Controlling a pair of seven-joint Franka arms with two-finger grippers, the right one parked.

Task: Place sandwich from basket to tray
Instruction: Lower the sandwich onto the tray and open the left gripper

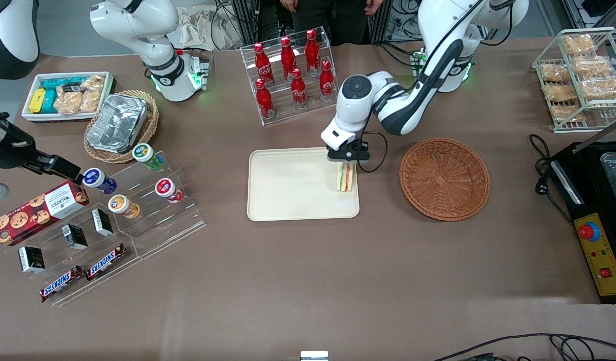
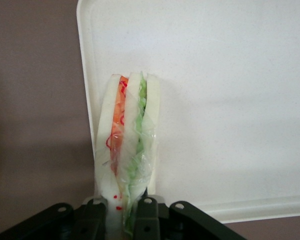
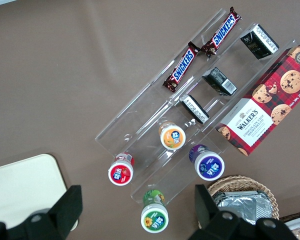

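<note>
The wrapped sandwich (image 1: 344, 177) stands on edge on the cream tray (image 1: 288, 190), at the tray's rim nearest the reddish-brown basket (image 1: 444, 179). My left gripper (image 1: 345, 163) is directly above it, shut on its upper end. In the left wrist view the sandwich (image 2: 126, 150) shows white bread with orange-red and green layers, pinched between the black fingers (image 2: 147, 217), with its lower end over the tray (image 2: 230, 100) beside the rim. The basket holds nothing.
A clear rack of red cola bottles (image 1: 292, 72) stands just farther from the front camera than the tray. A clear stepped stand with cups, small boxes and Snickers bars (image 1: 117, 220) lies toward the parked arm's end. A black machine (image 1: 596, 200) sits toward the working arm's end.
</note>
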